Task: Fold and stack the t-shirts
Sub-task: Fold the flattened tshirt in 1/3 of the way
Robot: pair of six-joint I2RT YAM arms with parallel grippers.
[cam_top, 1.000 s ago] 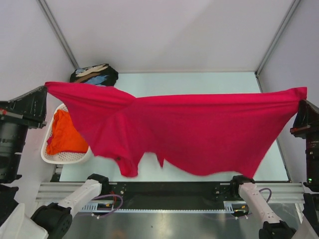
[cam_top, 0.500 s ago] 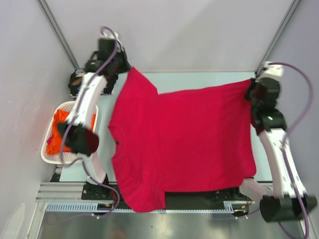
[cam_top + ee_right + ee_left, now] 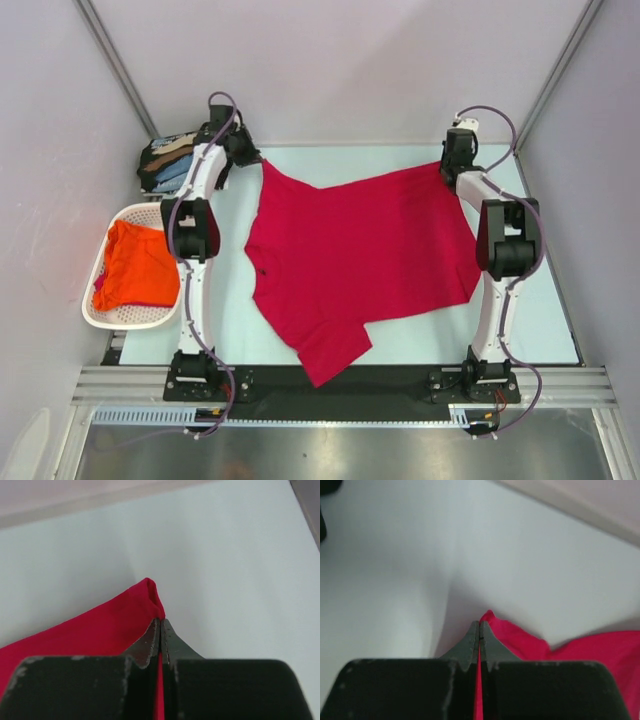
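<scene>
Two arms are extended to the far side of the table [image 3: 540,300], each holding one far corner of a single crimson t-shirt [image 3: 360,250]. Seen from the top camera, the left gripper [image 3: 258,160] is at about 11 o'clock on the table and the right gripper [image 3: 445,168] at about 1 o'clock. In the left wrist view the jaws are pressed together on a thin fold of red cloth, which comes out just past the tips. In the right wrist view the jaws are likewise clamped on a rolled red edge, and the cloth trails off toward 8 o'clock. The crimson t-shirt lies spread across the middle of the table, largely flat with some wrinkles. Its far edge sags between the two held corners, and one sleeve at 6 o'clock crosses the table's near edge. A white perforated basket [image 3: 95,310] sits at 9 o'clock, just beside the left arm, with an orange t-shirt [image 3: 135,265] bundled inside it. Black, light-blue and tan t-shirts lie in a pile at roughly 10 o'clock, near the left gripper and apart from the red cloth.
</scene>
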